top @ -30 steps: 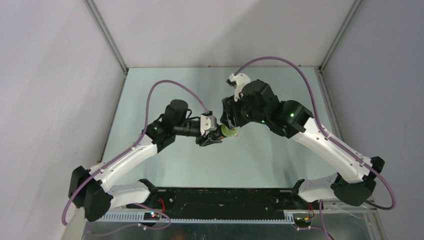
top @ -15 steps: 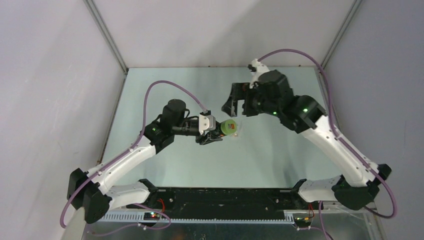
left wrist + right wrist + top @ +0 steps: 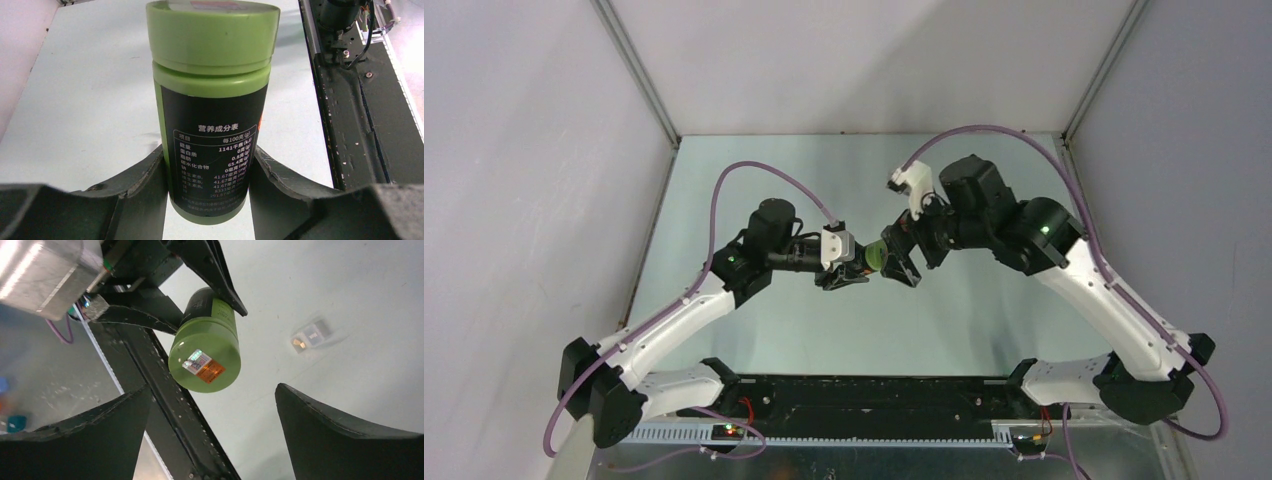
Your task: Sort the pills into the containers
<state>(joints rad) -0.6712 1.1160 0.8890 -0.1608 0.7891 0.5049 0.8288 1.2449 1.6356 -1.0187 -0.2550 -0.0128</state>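
Near the counter's middle, your left gripper point(image 3: 848, 270) clamps the green bottle point(image 3: 210, 100) by its body, cap on. Your right gripper point(image 3: 212, 397) gapes wide around that cap. The containers point(image 3: 311, 336) lie on the counter close by.

1. From above, we see only a sliver of the green bottle point(image 3: 875, 257); the left arm's fingers cover most of the rest.
2. In the right wrist view the clear box point(image 3: 311, 336) is blurred, and we cannot tell its contents.

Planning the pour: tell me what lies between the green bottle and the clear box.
Nothing: in the right wrist view, the stretch of table between the green bottle and the clear box is bare.
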